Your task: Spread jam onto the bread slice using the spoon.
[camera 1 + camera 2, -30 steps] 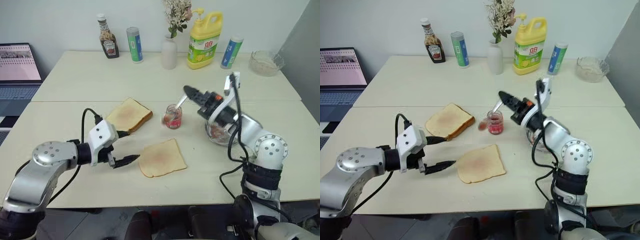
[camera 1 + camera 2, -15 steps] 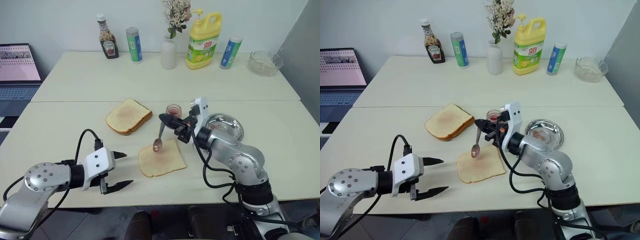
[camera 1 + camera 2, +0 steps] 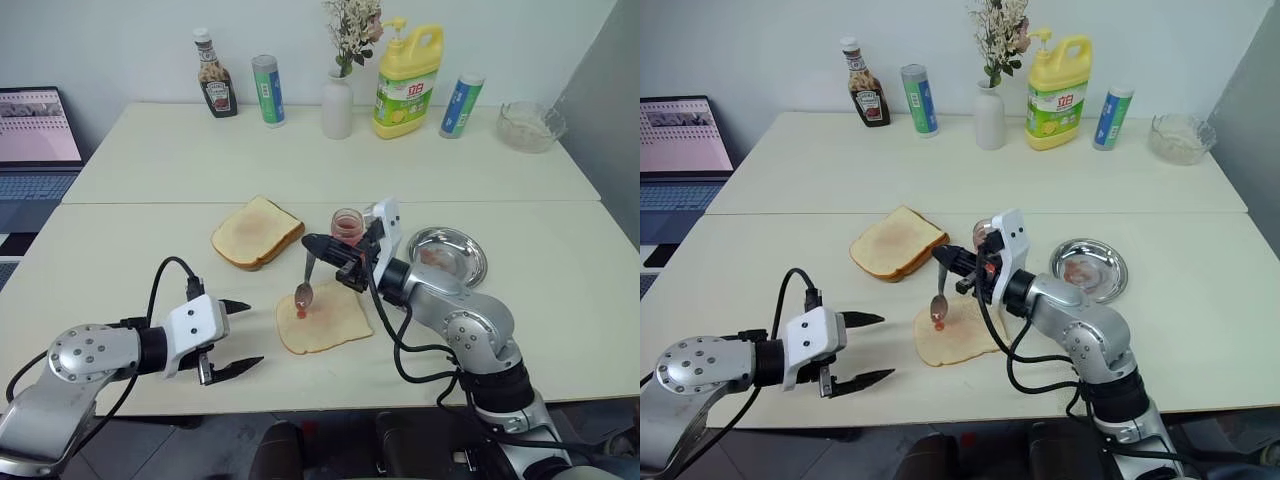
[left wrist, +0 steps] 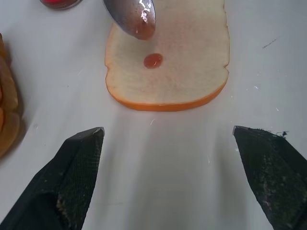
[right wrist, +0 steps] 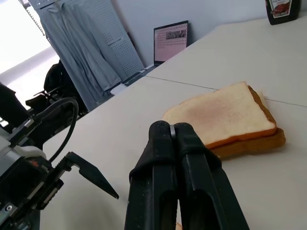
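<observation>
The pale bread slice (image 3: 330,318) lies flat near the table's front, with a small red blob of jam (image 4: 153,60) on its left part. Just above that blob hangs the silver spoon (image 3: 303,294), bowl down and smeared with jam. My right gripper (image 3: 312,243) is shut on the spoon's handle, reaching in from the right. Behind that hand stands the small glass jam jar (image 3: 347,224). My left gripper (image 3: 245,335) is open and holds nothing, low over the table to the left of the slice, fingertips pointing at it.
A stack of pale bread slices lies behind and to the left. A round steel dish (image 3: 448,255) sits to the right. Along the back stand a ketchup bottle (image 3: 215,75), a vase (image 3: 338,100), a yellow bottle (image 3: 408,80), tubes and a glass bowl (image 3: 530,125). A laptop (image 3: 35,140) is far left.
My right gripper carried the spoon from the jam jar leftward and down over the bread slice, where a red blob now lies. My left gripper drew back toward the table's front edge.
</observation>
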Robot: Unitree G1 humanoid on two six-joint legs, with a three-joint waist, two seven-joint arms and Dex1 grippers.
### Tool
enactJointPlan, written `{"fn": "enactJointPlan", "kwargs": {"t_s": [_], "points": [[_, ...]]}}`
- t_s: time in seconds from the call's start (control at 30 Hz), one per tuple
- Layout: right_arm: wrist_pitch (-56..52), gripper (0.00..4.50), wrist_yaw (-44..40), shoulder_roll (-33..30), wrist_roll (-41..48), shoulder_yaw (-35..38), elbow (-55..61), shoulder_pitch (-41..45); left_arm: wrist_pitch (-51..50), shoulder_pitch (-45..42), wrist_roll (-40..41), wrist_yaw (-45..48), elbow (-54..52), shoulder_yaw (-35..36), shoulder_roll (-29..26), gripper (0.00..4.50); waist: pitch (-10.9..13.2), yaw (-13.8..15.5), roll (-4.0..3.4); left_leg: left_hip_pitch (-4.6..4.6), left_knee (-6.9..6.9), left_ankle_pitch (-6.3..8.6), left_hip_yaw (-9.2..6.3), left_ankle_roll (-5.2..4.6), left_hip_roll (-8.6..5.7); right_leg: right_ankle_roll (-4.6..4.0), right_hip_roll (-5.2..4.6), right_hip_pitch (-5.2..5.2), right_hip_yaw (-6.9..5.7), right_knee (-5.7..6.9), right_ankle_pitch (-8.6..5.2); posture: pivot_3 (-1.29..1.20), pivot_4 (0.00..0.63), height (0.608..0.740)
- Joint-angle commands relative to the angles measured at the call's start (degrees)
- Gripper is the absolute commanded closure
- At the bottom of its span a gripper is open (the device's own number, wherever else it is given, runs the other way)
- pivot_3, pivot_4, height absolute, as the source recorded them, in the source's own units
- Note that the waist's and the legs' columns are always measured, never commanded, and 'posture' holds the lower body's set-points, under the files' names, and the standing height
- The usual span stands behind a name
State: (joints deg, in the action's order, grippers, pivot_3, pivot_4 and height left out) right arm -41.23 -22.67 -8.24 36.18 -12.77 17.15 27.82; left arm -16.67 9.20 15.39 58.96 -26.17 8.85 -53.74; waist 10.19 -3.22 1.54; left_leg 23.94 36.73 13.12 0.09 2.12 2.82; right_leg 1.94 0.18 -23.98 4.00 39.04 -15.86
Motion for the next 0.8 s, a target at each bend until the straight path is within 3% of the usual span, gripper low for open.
{"fn": "enactJointPlan", "kwargs": {"t_s": [0.03,0.23,0.5,0.8], "points": [[3.32,4.45,-3.18,-1.01,-2.41,-1.20,2.77,0.70,1.68,-1.05,-0.34,-0.07,0.15,-0.59,0.30,0.00,0.00,0.00,0.01,0.00,0.00,0.00,0.00,0.00,0.00,0.00,0.00,0.00,0.00,0.00,0.00,0.00,0.150,0.740],[9.10,4.45,-7.93,-2.77,-7.05,-4.42,3.78,-0.89,3.12,-1.94,-0.90,0.21,1.46,-1.68,0.35,0.00,-0.01,0.00,0.01,0.00,0.02,0.00,-0.01,0.00,0.00,0.00,0.01,0.00,-0.01,0.02,0.00,0.00,0.150,0.740],[11.55,4.45,-9.71,-2.18,-7.94,-3.28,3.45,-1.41,4.36,-3.04,-1.19,0.37,3.04,-2.34,0.40,0.00,-0.02,0.04,0.03,-0.01,0.10,0.00,-0.02,0.00,0.00,0.00,0.01,0.02,-0.01,0.06,0.01,0.00,0.150,0.740],[-6.35,4.45,4.22,5.48,9.15,11.27,1.95,-4.81,5.05,-4.14,-1.34,0.15,4.02,-2.90,0.63,0.00,-0.04,0.07,0.06,-0.01,0.11,0.00,-0.03,0.00,0.01,-0.01,0.01,0.06,-0.01,0.07,0.01,0.00,0.150,0.740]]}}
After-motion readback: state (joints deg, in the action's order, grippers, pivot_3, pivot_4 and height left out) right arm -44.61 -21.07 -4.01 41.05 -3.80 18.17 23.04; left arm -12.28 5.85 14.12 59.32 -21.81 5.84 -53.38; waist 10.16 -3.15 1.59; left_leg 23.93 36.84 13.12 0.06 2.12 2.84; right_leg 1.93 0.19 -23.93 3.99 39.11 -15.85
